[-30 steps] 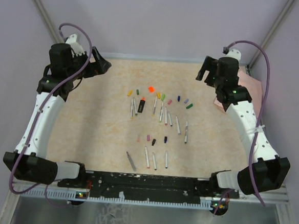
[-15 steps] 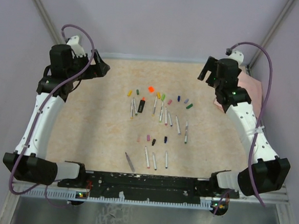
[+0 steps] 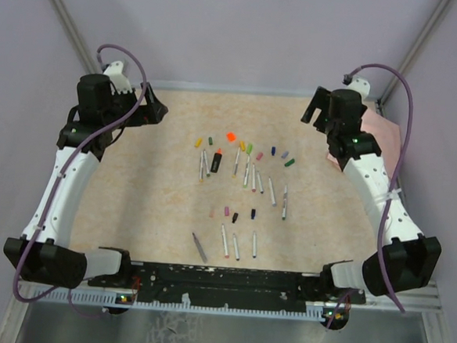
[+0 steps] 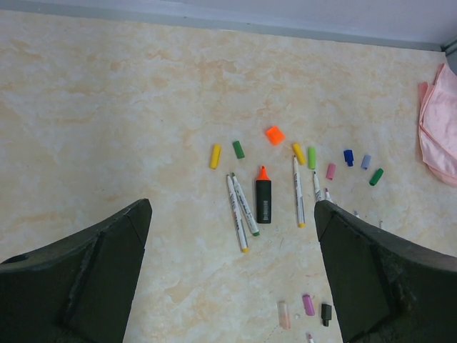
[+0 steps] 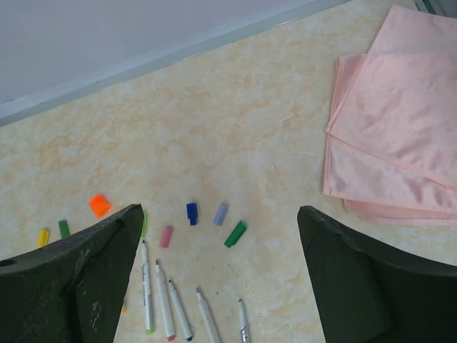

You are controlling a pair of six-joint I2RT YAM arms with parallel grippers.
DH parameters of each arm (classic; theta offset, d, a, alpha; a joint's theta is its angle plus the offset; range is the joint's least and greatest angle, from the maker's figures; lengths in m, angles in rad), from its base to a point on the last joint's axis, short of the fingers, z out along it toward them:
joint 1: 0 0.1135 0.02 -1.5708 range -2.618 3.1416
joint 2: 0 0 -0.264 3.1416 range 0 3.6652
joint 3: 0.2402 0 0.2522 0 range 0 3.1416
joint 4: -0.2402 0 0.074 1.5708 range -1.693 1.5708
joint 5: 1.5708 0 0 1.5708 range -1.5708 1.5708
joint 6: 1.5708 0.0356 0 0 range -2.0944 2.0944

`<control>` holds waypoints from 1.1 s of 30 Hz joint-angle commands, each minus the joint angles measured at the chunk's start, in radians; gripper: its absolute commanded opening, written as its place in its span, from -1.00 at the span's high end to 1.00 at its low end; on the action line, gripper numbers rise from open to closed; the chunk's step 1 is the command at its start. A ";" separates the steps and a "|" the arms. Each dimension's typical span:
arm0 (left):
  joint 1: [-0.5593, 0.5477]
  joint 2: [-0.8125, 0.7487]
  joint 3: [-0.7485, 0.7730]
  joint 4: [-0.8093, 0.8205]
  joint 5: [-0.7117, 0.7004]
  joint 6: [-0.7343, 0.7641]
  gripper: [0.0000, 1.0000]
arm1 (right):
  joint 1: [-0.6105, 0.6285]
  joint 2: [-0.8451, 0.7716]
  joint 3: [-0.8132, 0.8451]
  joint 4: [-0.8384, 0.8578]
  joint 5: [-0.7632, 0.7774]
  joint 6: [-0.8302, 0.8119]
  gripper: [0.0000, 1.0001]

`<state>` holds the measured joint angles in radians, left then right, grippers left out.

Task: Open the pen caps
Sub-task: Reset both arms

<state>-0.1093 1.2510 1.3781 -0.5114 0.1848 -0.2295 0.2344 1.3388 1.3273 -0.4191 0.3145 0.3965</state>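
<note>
Several loose pen caps in mixed colours lie in a row at mid-table, from a yellow cap (image 3: 198, 143) past an orange cap (image 3: 231, 136) to a green cap (image 3: 289, 163). Four more caps, one of them purple (image 3: 226, 211), lie nearer. The left wrist view shows the row from the yellow cap (image 4: 215, 156) to the green cap (image 4: 376, 176). The right wrist view shows the blue cap (image 5: 191, 213) and a pink cap (image 5: 166, 236). My left gripper (image 3: 161, 108) (image 4: 232, 207) and right gripper (image 3: 310, 110) (image 5: 220, 209) are open, empty, raised at the back corners.
Uncapped white pen barrels (image 3: 246, 173) and a black highlighter (image 4: 263, 196) lie below the cap row. More barrels (image 3: 231, 242) and a grey pen (image 3: 200, 246) lie near the front. A folded pink cloth (image 5: 400, 128) sits at the back right (image 3: 384, 131).
My left arm has shifted slightly at the back left and the right arm barely moved. Both grippers stay open and the caps and pens have not moved.
</note>
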 commanded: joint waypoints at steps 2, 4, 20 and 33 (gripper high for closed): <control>0.003 -0.003 -0.002 0.026 0.016 0.018 -1.00 | -0.005 -0.014 -0.002 0.046 0.029 0.005 -0.79; 0.003 -0.001 -0.002 0.027 0.018 0.018 -1.00 | -0.005 -0.017 -0.008 0.048 0.030 0.004 -0.79; 0.003 0.006 -0.011 0.018 0.030 0.023 -1.00 | -0.006 -0.035 -0.023 0.019 0.054 0.009 -0.79; 0.002 0.018 -0.011 0.017 0.042 0.019 -1.00 | -0.006 -0.038 -0.027 -0.007 0.082 0.040 -0.79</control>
<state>-0.1093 1.2633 1.3708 -0.5087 0.2111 -0.2264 0.2344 1.3354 1.2892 -0.4381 0.3531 0.4129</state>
